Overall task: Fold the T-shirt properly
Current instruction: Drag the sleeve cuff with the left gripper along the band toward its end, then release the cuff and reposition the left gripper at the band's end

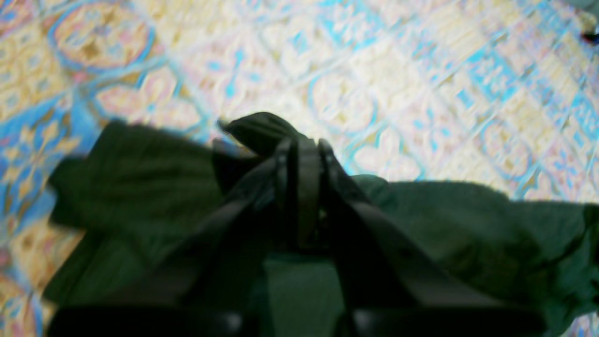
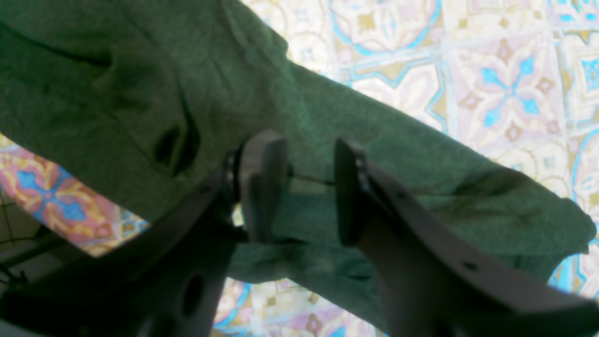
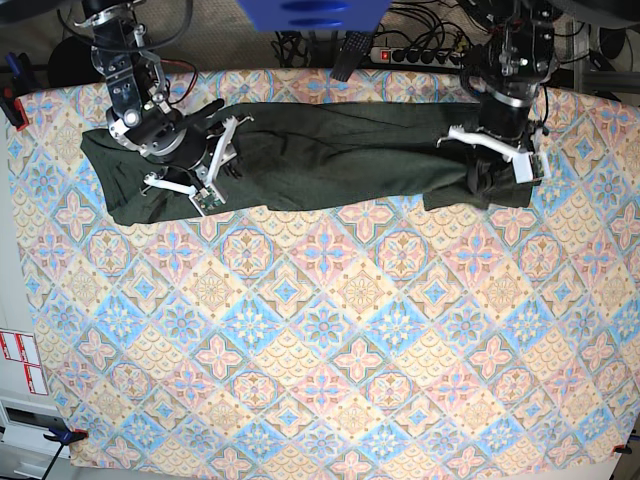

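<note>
A dark green T-shirt [image 3: 330, 150] lies stretched across a tiled-pattern surface [image 3: 320, 340] — left claw [image 1: 302, 150] pinched shut on its cloth, right claw [image 2: 302, 187] parted over it, gripping nothing.

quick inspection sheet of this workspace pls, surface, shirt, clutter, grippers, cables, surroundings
surface: patterned tablecloth in blue, pink and yellow tiles, flat.
job's things: T-shirt, dark green, bunched in a long band along the far edge, not yet folded.
clutter: nothing seen.
grippers: left gripper shut on a bunch of shirt fabric; right gripper open over the shirt, cloth between the jaws, not pinched.
cables: black cables and a power strip behind the table.
surroundings: red-and-white labels at the edge.
</note>
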`<state>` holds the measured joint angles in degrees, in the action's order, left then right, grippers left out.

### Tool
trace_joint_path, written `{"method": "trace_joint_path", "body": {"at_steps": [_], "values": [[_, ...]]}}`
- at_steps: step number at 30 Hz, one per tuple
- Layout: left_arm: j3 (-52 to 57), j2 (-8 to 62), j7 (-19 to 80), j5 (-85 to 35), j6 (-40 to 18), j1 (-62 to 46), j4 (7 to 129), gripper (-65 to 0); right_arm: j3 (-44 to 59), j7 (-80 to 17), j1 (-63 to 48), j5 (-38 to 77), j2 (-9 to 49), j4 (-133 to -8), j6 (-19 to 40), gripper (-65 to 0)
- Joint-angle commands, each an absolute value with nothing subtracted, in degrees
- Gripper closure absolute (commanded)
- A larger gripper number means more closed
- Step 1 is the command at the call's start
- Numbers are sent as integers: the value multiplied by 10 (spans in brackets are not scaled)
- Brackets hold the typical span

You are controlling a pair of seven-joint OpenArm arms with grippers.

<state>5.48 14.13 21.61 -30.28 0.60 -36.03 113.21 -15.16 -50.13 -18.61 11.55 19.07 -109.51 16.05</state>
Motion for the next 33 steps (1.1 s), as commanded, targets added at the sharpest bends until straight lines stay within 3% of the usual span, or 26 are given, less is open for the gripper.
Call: {"method": "trace_joint_path", "body": {"at_steps": [1, 12, 20, 28, 33], "values": [[60, 144, 202, -291, 2, -369, 1142, 0, -150, -490, -183, 118, 195, -1105, 160, -213], [58, 140, 210, -227, 2, -388, 1087, 0, -151, -490, -183, 118, 195, -1105, 160, -213], [62, 140, 347, -228, 2, -382, 1080, 0, -151, -491, -181, 118, 195, -1105, 160, -213], [95, 145, 364, -234, 2, -376, 1083, -304, -151, -492, -180, 118, 195, -1105, 160, -213], [122, 141, 363, -235, 2, -340, 1091, -374, -151, -492, -180, 118, 195, -1105, 160, -213]]}}
